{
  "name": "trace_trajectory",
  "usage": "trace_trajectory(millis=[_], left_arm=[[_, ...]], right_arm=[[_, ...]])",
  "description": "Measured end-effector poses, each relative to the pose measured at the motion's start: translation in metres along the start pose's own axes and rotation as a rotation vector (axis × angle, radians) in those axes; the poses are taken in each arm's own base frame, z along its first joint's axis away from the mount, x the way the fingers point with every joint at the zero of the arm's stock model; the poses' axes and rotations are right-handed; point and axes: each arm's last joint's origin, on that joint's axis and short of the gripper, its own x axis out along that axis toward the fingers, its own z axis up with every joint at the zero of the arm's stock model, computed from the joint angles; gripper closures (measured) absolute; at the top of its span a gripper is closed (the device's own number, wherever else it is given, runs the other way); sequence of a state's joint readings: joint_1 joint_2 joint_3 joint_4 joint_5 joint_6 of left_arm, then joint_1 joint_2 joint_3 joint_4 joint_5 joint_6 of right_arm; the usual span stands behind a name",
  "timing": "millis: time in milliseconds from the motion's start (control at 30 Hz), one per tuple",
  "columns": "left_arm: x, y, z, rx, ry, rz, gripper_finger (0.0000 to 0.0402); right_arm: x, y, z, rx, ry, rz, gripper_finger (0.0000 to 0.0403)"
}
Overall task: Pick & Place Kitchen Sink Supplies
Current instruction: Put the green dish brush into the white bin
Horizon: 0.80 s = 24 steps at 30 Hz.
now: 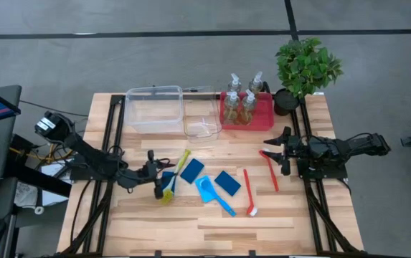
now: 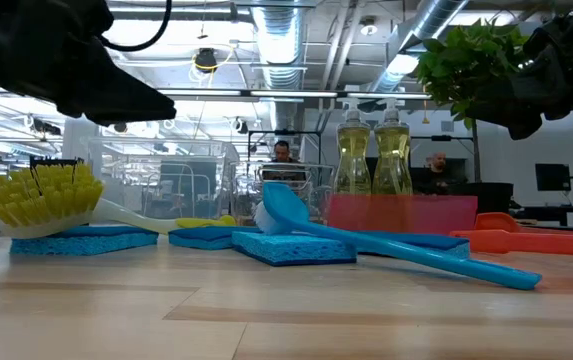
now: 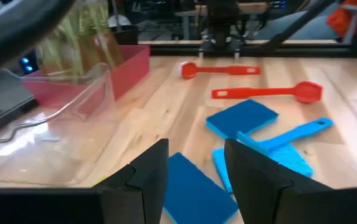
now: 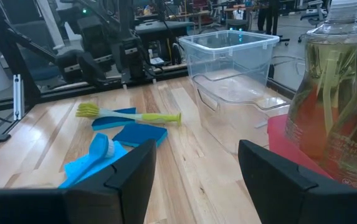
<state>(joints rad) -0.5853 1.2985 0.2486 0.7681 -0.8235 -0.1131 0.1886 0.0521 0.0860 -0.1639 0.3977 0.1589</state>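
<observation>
Bare wood lies open along the near edge of the table (image 1: 212,233); the flat blue rectangular sponges (image 1: 227,183) and slim long-handled brushes (image 1: 250,192) crowd the middle, and the clear pump bottles (image 1: 239,106) stand in the red tray (image 1: 264,118). The left gripper (image 1: 153,174) hangs open and empty by the green brush (image 1: 174,177); the right gripper (image 1: 284,149), also open and empty, hovers near a red brush.

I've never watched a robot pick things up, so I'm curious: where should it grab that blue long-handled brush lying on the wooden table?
Probably mid-handle, from straight above. The blue long-handled brush lies flat, its slim handle running out over bare wooden table, while its head rests on a flat blue sponge. Fingers closing across the narrow handle would clear both. The open left gripper looks nearer than the open right gripper.
</observation>
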Motion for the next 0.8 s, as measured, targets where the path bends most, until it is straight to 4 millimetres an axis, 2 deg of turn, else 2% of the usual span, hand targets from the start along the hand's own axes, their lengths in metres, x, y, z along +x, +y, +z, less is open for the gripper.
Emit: trace_trajectory(millis=[367,533,667,800], left_arm=[[0.025,-0.004,-0.007,-0.015,0.058,0.093,0.0243],[0.032,-0.001,-0.012,-0.098,0.098,0.066,0.0243],[0.038,0.004,-0.014,-0.176,0.208,0.059,0.0243],[0.044,0.004,-0.011,-0.146,0.329,0.096,0.0243]], right_arm=[[0.000,0.000,0.000,0.000,0.000,0.000,0.0182],[0.000,0.000,0.000,0.000,0.000,0.000,0.0182],[0.000,0.000,0.000,-0.001,0.000,0.000,0.0182],[0.000,0.000,0.000,0.000,0.000,0.000,0.0182]])
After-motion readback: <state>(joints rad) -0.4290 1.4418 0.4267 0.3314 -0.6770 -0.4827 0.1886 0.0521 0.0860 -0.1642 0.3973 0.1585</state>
